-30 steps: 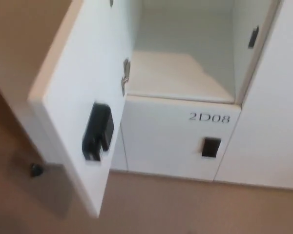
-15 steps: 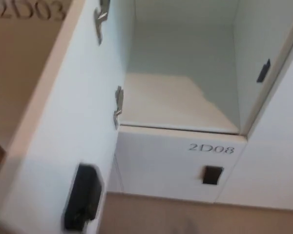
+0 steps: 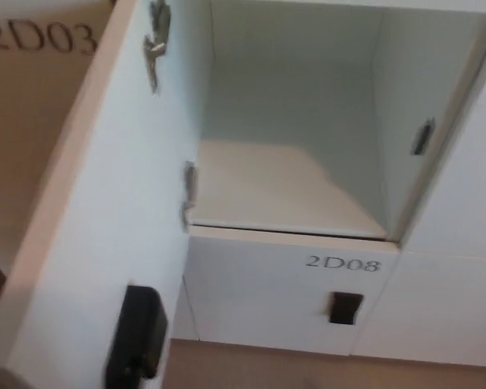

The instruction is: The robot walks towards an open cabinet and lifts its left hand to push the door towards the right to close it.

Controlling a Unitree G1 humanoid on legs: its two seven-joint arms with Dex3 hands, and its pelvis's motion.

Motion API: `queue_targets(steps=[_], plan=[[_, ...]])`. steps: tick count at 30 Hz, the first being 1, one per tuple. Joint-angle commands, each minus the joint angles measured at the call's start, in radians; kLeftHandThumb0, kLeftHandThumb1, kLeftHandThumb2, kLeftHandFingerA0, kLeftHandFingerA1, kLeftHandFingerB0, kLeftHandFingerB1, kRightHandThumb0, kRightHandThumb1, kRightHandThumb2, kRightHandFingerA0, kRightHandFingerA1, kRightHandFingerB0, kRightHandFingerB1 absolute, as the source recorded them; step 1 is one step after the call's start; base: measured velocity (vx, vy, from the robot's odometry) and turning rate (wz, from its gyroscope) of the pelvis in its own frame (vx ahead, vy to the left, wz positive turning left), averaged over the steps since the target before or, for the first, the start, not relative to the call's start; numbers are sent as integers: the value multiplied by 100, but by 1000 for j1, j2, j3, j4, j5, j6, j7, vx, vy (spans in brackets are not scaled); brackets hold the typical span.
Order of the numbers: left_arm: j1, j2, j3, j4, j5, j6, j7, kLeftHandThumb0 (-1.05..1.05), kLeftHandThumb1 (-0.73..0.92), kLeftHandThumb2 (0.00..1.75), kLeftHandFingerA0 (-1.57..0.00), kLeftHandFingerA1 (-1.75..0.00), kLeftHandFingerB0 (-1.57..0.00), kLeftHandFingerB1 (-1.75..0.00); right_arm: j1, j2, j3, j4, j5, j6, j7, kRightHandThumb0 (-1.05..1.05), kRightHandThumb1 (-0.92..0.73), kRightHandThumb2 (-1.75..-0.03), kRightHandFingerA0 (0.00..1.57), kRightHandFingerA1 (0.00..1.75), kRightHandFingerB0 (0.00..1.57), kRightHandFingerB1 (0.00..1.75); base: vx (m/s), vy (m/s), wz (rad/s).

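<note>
Neither of the robot's hands shows in the head view, so I cannot tell whether the fingers are spread, pressed together or pinching anything, and places cannot be given relative to them; they are given here by the picture and by the things themselves.

The cabinet (image 3: 292,186) fills the upper middle of the view, its compartment open and its pale floor and walls bare; the door (image 3: 105,243) stands wide open on the left side, swung out toward the camera, with its inner face turned to the right and its thin edge running down the left from the top toward the bottom corner; two metal hinges join it to the cabinet wall, the upper hinge (image 3: 155,42) near the top of the frame and the lower hinge (image 3: 188,193) just above the compartment's floor edge; a black lock block (image 3: 136,347) sits on the door's inner face, low in the picture; a small dark catch (image 3: 422,136) is fixed on the cabinet's right inner wall.

Below the open compartment is a closed door marked with the label 2D08 (image 3: 343,263); a dark square lock slot (image 3: 345,308) sits just beneath that label; to the left, behind the open door, a tan panel (image 3: 24,138) bears the label 2D03 (image 3: 37,36); a strip of brown floor (image 3: 308,371) shows along the bottom.
</note>
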Motion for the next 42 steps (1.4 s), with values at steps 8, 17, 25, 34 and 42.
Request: queue_targets(steps=[8,17,25,34,42], plan=[[-13,18,9,6,7,-7,17,-17,64,98,-29,-53,-12,-45,-24,-20,10,24,-10,11,16,-35,-71,-61,51,46,35,38,20,14,6],[-14,16,13,7,5,-12,23,-20,84,65,-38,-37,-26,-32,-33,-25,15,45,-23,2,14,-35,-71,-61,51,46,36,38,32,-95,1],[1,-5,91,-50,-72,-40,17,-30,82,70,-27,-36,-20,-33,-9,-39,24,52,-30,12,35,-36,-73,-61,47,45,35,37,0,0,0],[-222,40,94,-314,-49,80,88,-20,55,94,-27,-53,-17,-48,147,-174,-80,179,43,-90,182,-41,-76,-62,47,47,41,41,3,2,2],[-453,-156,-186,-610,41,260,138,-22,67,59,-41,-41,-33,-36,229,-193,-120,340,45,-133,192,-38,-71,-60,52,48,44,41,0,0,0]])
